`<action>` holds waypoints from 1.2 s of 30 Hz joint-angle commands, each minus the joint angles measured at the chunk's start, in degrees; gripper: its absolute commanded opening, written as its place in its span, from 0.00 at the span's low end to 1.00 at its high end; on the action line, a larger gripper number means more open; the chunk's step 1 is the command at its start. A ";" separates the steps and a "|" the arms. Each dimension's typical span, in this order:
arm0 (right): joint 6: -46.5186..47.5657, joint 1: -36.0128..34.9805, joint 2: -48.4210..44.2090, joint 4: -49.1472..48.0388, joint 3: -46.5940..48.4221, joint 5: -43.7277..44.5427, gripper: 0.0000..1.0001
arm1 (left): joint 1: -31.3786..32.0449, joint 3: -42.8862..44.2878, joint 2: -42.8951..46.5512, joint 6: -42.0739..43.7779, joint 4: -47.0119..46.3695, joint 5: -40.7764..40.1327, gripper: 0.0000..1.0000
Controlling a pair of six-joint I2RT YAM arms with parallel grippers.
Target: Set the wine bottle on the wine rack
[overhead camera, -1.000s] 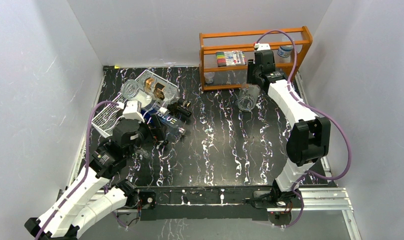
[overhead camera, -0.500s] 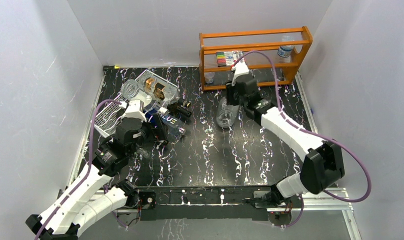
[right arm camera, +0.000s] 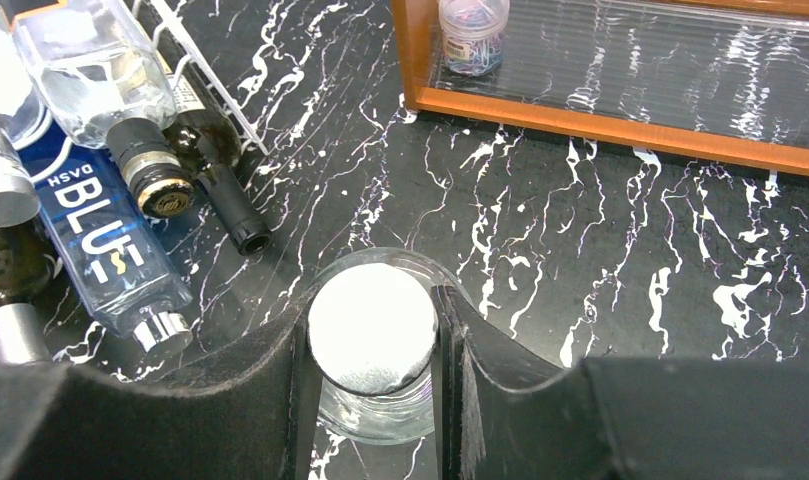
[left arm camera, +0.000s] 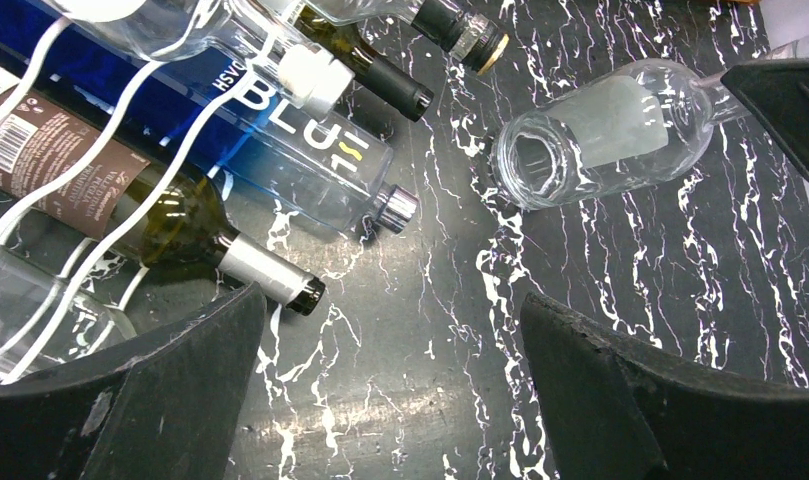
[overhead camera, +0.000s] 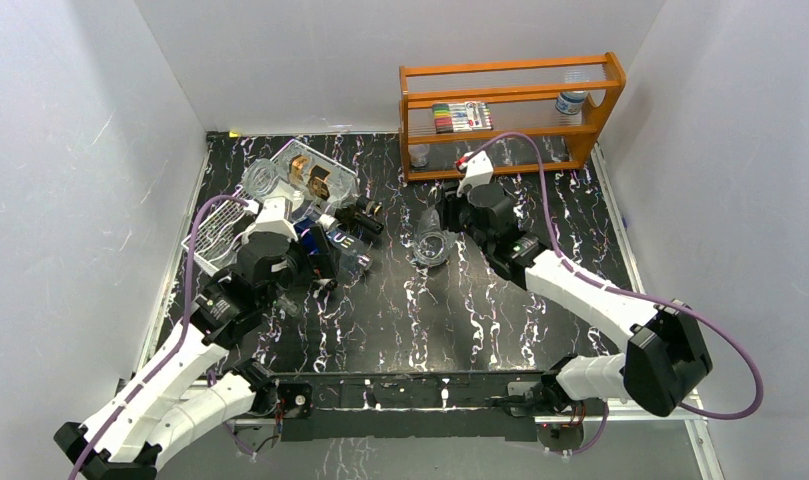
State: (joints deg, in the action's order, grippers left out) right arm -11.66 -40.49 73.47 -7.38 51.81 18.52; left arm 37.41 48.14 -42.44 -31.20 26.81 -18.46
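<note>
Right gripper [right arm camera: 372, 300]: your fingers are clamped on the wine bottle [right arm camera: 380, 420], one pad on each side of its white round top.
Wine bottle: clear glass with a frosted patch on its side and no writing you can read. Its body reaches past your right fingertips. Whether it touches the table [overhead camera: 450, 320], you cannot tell.
Left gripper [left arm camera: 390, 310]: your jaws stand wide apart and hold nothing, with only the black marbled table between them.
Wine rack [overhead camera: 215, 235]: the white wire grid lies just ahead and to the left of your left fingers. It is well to the left of the right gripper, apart from the held bottle.
Blue bottle [left arm camera: 280, 130]: it lies in the rack, silver cap pointing out toward your left fingertips. You can read "DASH" in small letters and "BLU" in large white ones, followed by a yellowish mark.
Dark bottle [left arm camera: 130, 200]: it lies beside the blue one, with a silver neck band and black cap. Its brown label carries a barcode; the lettering is too small to read.
Orange shelf [overhead camera: 510, 100]: it stands beyond your right gripper and holds a pack of coloured markers [overhead camera: 462, 117]; their print is unreadable.
</note>
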 commanded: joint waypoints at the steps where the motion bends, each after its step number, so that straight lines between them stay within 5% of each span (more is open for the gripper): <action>1: -5.48 -1.35 -3.27 -3.30 -5.51 -1.46 0.00 | 0.05 1.14 -0.73 -0.72 -2.09 1.63 0.98; 16: -11.11 -1.43 -16.65 6.30 -12.39 -7.11 0.00 | 0.09 -1.78 -6.60 -4.30 -11.65 9.83 0.98; 24: -13.95 -1.38 -16.90 6.18 -15.42 -11.60 0.00 | 0.12 -3.76 -16.03 -10.58 -22.15 20.75 0.98; 36: -14.62 -1.26 -19.49 10.77 -20.02 -20.31 0.00 | 0.36 -7.47 -23.97 -13.87 -28.74 29.32 0.86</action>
State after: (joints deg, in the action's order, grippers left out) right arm -25.47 -41.32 52.82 -5.69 34.39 4.21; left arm 37.41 41.34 -64.42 -43.59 1.37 6.74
